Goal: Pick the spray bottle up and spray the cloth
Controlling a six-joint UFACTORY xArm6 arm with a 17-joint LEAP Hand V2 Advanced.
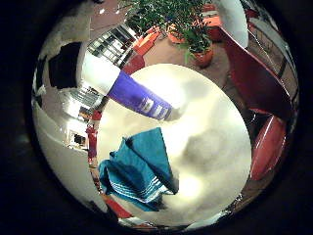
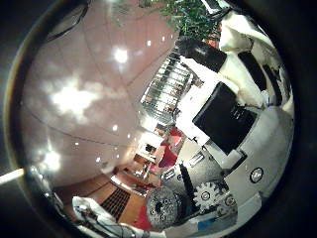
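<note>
In the little finger side palm view a spray bottle (image 1: 132,90) with a blue body and a white upper part stands upright on a round cream table (image 1: 210,147). Its blue end is near a folded teal cloth (image 1: 142,168) that lies on the table near the rim. In the thumb side palm view my hand (image 2: 238,114) shows as white and black fingers with gears, curled. The bottle itself does not show there, and where the fingers touch it is hidden.
Red chairs (image 1: 269,147) stand by the table's rim. Potted plants (image 1: 196,44) stand on the floor beyond it. The thumb side palm view looks up at a ceiling with bright lights (image 2: 74,99).
</note>
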